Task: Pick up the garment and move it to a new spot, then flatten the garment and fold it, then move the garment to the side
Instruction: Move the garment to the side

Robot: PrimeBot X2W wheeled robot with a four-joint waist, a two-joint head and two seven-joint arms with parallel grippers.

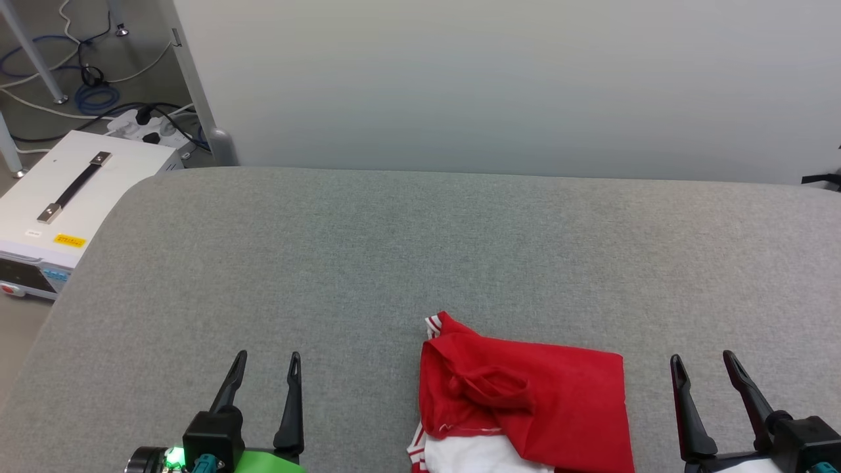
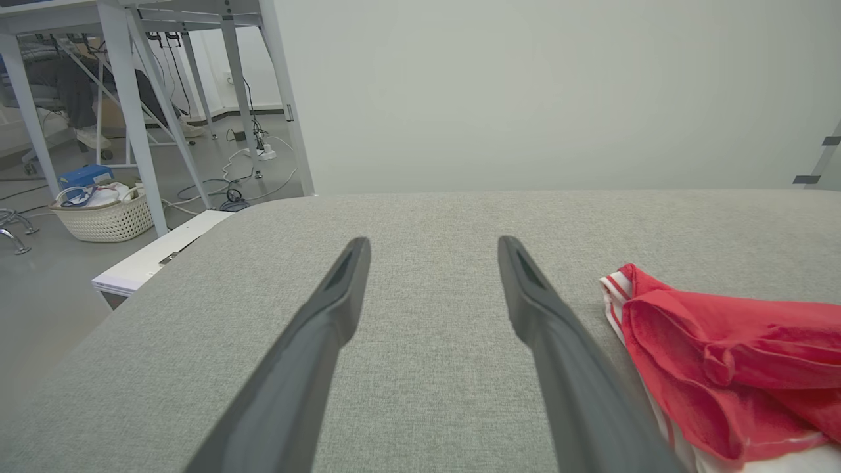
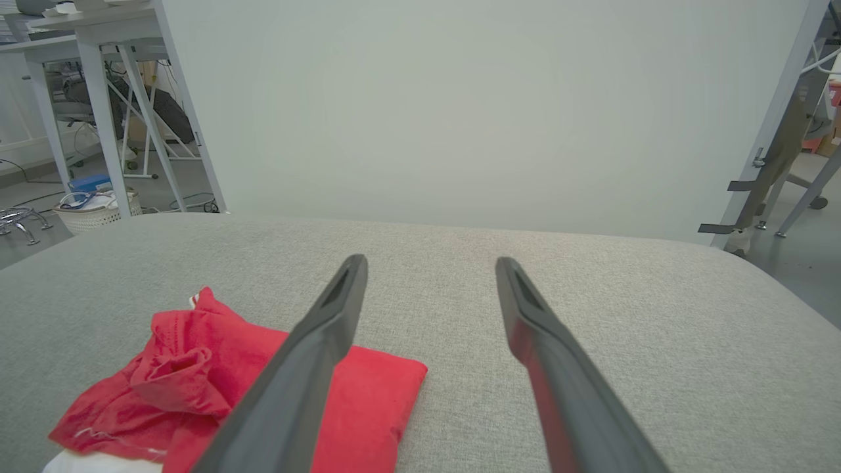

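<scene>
Off the left end of the desk [image 1: 394,263] sits a white case [image 1: 72,190] on the floor, well clear of the work. The left jaws stand wide apart and empty, high over the near edge with bare grey cloth between the fingers.

The garment [image 1: 539,394] lies between the two arms at the near edge, closer to the right one, touching neither. How it lies fits two readings: a bundle waiting to be lifted and spread, or a rough fold already set down. The pictures do not settle which, so I would not name a move. Whichever applies, my judgement is that any contact should come in low at an outer edge, taking all the layers together rather than snagging the top one (soft knit drags and unfolds easily).

The garment [image 2: 723,355] is red, doubled into a rough rectangle with a smooth right half [image 3: 374,394] and a puckered hump at its left. Striped red-and-white trim peeks out at the far left corner; white fabric shows beneath at the near side. No lettering shows.

The right jaws are likewise spread and hold nothing.
</scene>
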